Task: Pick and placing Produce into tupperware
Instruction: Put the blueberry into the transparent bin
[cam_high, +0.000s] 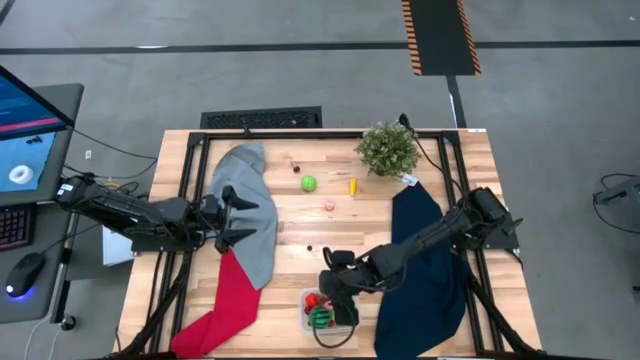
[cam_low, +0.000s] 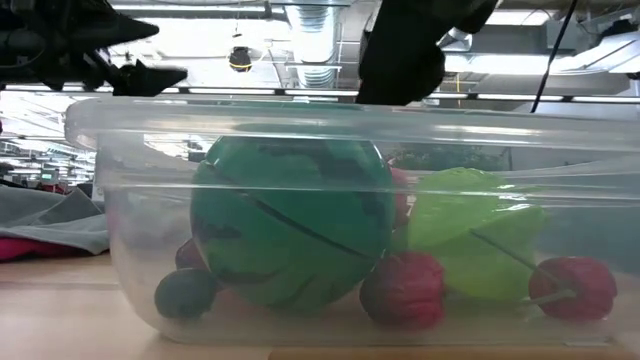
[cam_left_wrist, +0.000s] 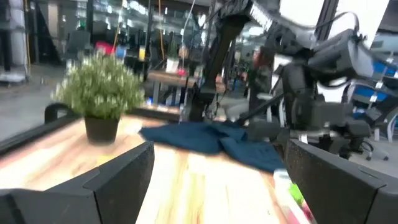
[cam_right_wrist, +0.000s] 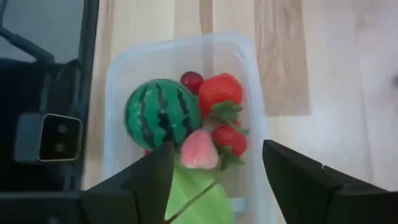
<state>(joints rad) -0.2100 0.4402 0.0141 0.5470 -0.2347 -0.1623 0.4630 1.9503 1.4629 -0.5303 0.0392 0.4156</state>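
**Clerk:** Presently, item one: right gripper (cam_high: 338, 296), fingers spread with nothing between them, hovering directly over the tupperware (cam_high: 309, 298) at the table's six o'clock edge.

**Checker:** Contents of that container?

**Clerk:** Striped melon ball (cam_right_wrist: 163, 114), two strawberries (cam_right_wrist: 219, 93), one pink fruit (cam_right_wrist: 199, 150), a dark cherry (cam_right_wrist: 191, 79), a light green leafy piece (cam_right_wrist: 202, 199). The pink fruit lies directly under the spread fingers, resting on top of the others.

**Checker:** Produce outstanding?

**Clerk:** Green ball (cam_high: 308, 183), yellow piece (cam_high: 352, 186), pink piece (cam_high: 329, 205), all near table centre, well apart from the container; two small dark bits besides, too small to name.

**Checker:** Item two?

**Clerk:** Left gripper (cam_high: 233, 219), fingers spread and empty, waiting at nine o'clock above the grey cloth (cam_high: 252, 200).

**Checker:** Risks?

**Clerk:** Container looks crowded; in my judgement the pink fruit, perched high, could roll out if a finger clips it or the rim on the way up. A snagged rim might also drag the light container toward the table edge just beside it.

**Checker:** Room to move?

**Clerk:** Bare wood toward twelve o'clock, up to the remaining produce. Navy cloth (cam_high: 425, 260) at three o'clock, red cloth (cam_high: 225, 295) at nine, potted plant (cam_high: 387, 148) beyond the yellow piece. Table edge close at six.
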